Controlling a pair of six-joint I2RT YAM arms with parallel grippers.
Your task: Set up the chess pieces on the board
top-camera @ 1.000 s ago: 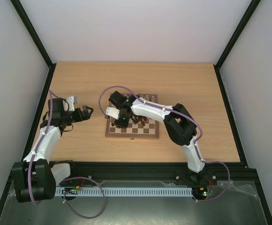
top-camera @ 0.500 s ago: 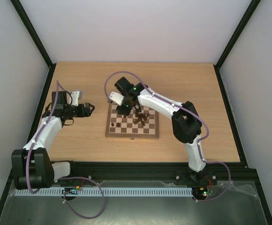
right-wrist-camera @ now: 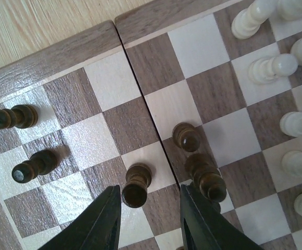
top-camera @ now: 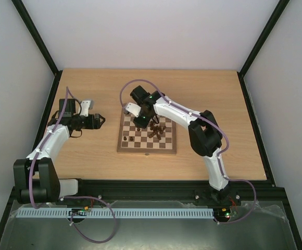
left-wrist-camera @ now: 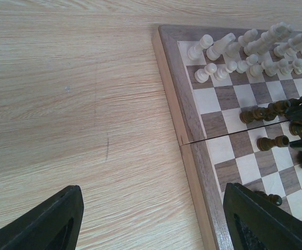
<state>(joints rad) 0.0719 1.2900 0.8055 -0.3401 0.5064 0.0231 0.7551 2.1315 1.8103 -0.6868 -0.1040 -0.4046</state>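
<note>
The right gripper (right-wrist-camera: 151, 200) hangs low over the board (top-camera: 146, 151), its two dark fingers (right-wrist-camera: 107, 219) parted. A dark pawn (right-wrist-camera: 135, 186) stands in the mouth of the jaws, close against one fingertip and with a clear gap to the other, so it is not pinched. Two more dark pieces (right-wrist-camera: 205, 177) lean together just past the other fingertip, beside the board's centre seam, and two further dark ones (right-wrist-camera: 34, 166) lie toward the board's border.

The left gripper (left-wrist-camera: 152, 198) is off the board's left side, fingers spread wide with only bare wood between them; one fingertip reaches over the board's border.

The board rests on a pale, grained wooden table (top-camera: 218, 104), boxed in by plain white walls (top-camera: 151, 31) with black frame struts.

From above, the right arm's wrist covers the board's far left corner, so the pale pieces (left-wrist-camera: 234, 57) lined up in two rows along that far side show only in the wrist views. The right wrist view cuts those rows off at its edge. In the left wrist view, the dark pieces near the board's middle are partly behind black gripper parts and blurred; their kinds cannot be told. From above they read only as a small dark cluster (top-camera: 155, 131) at the board's middle, with two pieces (top-camera: 125, 139) apart near the board's left border.
</note>
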